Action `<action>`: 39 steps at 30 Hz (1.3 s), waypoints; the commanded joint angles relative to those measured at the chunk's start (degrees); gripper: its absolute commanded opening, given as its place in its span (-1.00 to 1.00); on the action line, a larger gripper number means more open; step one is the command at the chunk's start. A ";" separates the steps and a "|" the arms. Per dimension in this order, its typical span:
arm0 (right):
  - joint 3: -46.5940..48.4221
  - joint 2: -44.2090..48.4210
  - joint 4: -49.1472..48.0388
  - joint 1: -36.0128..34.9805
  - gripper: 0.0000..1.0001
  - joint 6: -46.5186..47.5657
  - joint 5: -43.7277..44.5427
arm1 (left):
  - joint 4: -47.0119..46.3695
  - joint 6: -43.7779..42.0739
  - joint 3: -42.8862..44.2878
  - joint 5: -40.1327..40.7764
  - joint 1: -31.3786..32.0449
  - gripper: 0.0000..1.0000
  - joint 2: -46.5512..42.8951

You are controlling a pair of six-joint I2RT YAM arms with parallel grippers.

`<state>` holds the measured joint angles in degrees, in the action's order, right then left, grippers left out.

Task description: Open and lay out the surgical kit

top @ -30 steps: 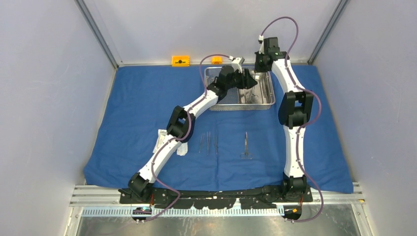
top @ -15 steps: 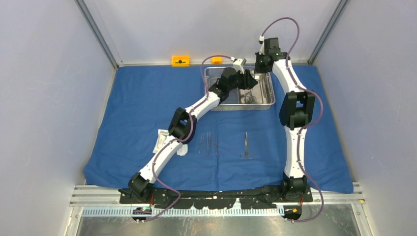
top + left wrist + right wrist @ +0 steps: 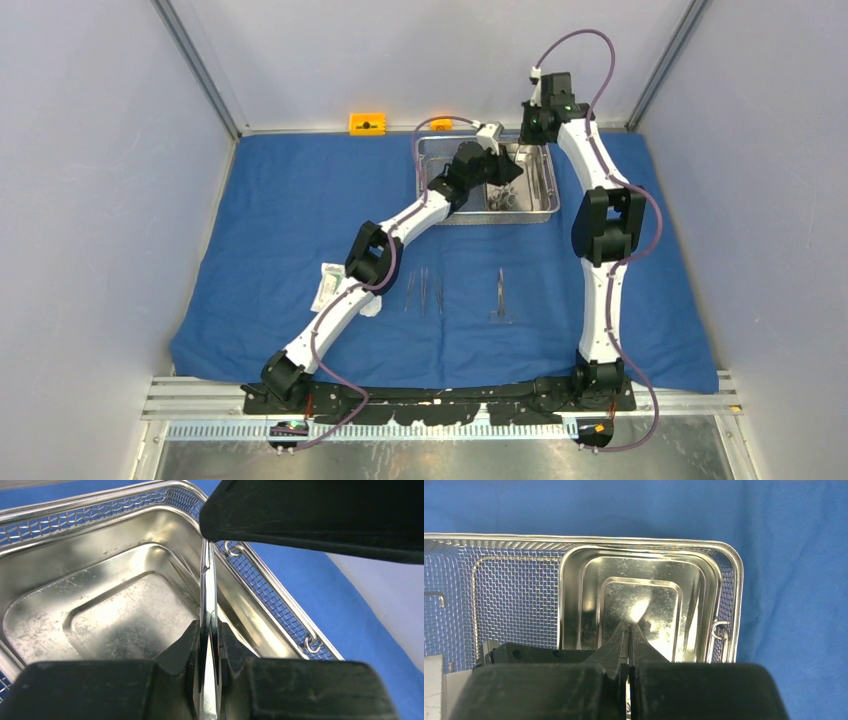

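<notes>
The blue cloth wrap (image 3: 280,220) lies spread flat. At its back stands the mesh basket (image 3: 425,150) (image 3: 514,595) with the solid steel tray (image 3: 115,610) (image 3: 639,595) in its right end. My left gripper (image 3: 503,178) (image 3: 210,630) reaches into the tray, shut on a thin steel instrument (image 3: 208,585) seen edge-on. My right gripper (image 3: 526,150) (image 3: 629,625) hangs just above the tray, shut on the upper end of the same instrument. On the cloth lie forceps (image 3: 425,290), scissors (image 3: 500,297) and white-green packets (image 3: 328,285).
Two orange blocks (image 3: 367,123) (image 3: 441,123) sit behind the cloth's back edge. Grey walls close in the left, right and back sides. The right arm's black body (image 3: 310,515) hangs close over the left gripper.
My left gripper has pushed a little further into the tray and closed on the thin steel instrument. The right wrist has risen slightly and stayed shut.
</notes>
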<state>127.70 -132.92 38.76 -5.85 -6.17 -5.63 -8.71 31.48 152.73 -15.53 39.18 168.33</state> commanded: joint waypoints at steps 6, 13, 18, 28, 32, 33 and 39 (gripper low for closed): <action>0.72 8.74 -1.50 0.96 -0.56 0.08 -1.09 | -5.56 -3.62 3.19 -3.70 -0.15 -1.00 -5.70; -5.89 19.57 -2.75 2.75 0.06 -2.62 -4.32 | -1.67 -6.41 3.95 -6.40 -0.68 -1.00 -11.75; -14.13 27.59 -4.77 2.90 0.08 -3.98 -4.71 | 4.95 -8.52 1.56 -12.10 -1.50 -1.00 -17.93; -31.08 39.43 -13.29 3.40 0.08 -11.72 -16.71 | 25.71 -12.29 -17.44 -24.41 -2.33 -1.00 -37.16; -39.03 42.80 -19.07 3.65 0.10 -16.17 -27.04 | 29.49 -14.41 -26.47 -23.28 -2.34 -1.00 -43.64; -40.93 43.70 -21.16 3.65 0.10 -17.52 -29.14 | 29.79 -14.76 -28.72 -22.70 -2.27 -1.00 -45.02; -47.73 47.26 -27.66 3.64 0.10 -22.44 -35.96 | 29.55 -15.40 -40.06 -19.12 -2.24 -1.00 -50.75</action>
<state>81.56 -90.76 20.10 -2.48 -24.01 -33.52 19.05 17.56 116.97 -36.18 37.01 122.63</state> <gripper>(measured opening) 0.552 0.143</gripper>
